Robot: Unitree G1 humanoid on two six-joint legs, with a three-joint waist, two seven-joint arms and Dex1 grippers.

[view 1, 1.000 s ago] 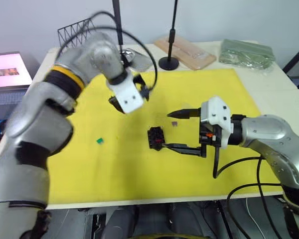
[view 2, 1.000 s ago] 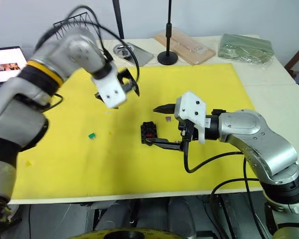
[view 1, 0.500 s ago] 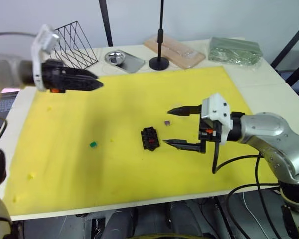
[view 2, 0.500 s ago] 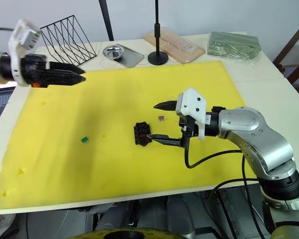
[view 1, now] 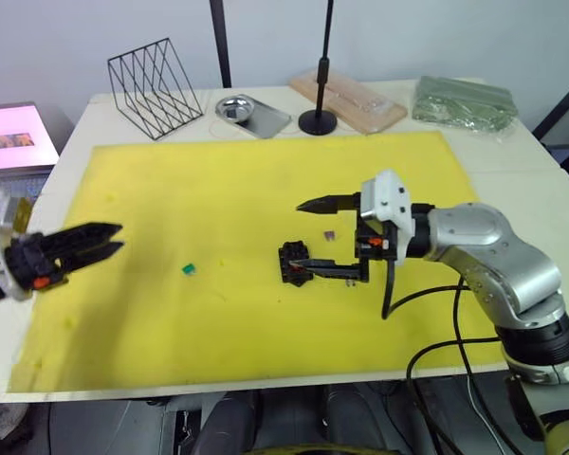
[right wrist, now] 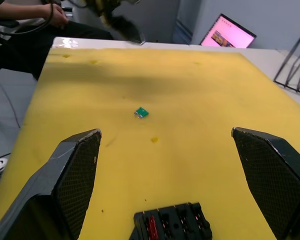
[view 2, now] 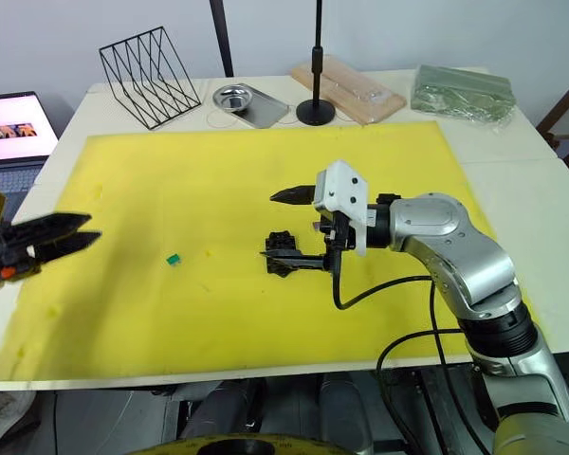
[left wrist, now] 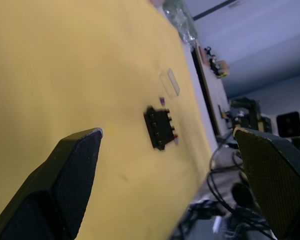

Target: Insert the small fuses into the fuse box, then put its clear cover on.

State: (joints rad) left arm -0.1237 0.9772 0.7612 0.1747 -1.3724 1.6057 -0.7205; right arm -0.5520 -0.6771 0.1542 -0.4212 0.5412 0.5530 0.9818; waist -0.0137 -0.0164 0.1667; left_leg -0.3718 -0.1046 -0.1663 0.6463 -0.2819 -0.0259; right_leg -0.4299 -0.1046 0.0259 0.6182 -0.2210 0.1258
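Fuse box [view 1: 293, 263]: centre of frame, on the yellow mat [view 1: 218, 190].
Green fuse [view 1: 189, 269]: left of box.
Purple fuse [view 1: 330, 234]: right of box.
Right gripper [view 1: 304, 235]: spread wide, lower finger touching box.
Left gripper [view 1: 111, 240]: far left, parted, empty.

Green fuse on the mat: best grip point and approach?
The green fuse lies flat and alone on the yellow mat, nearer the left gripper. Probably come straight down and pinch its two narrow sides with the fingers; it is too small to see which way its blades point.
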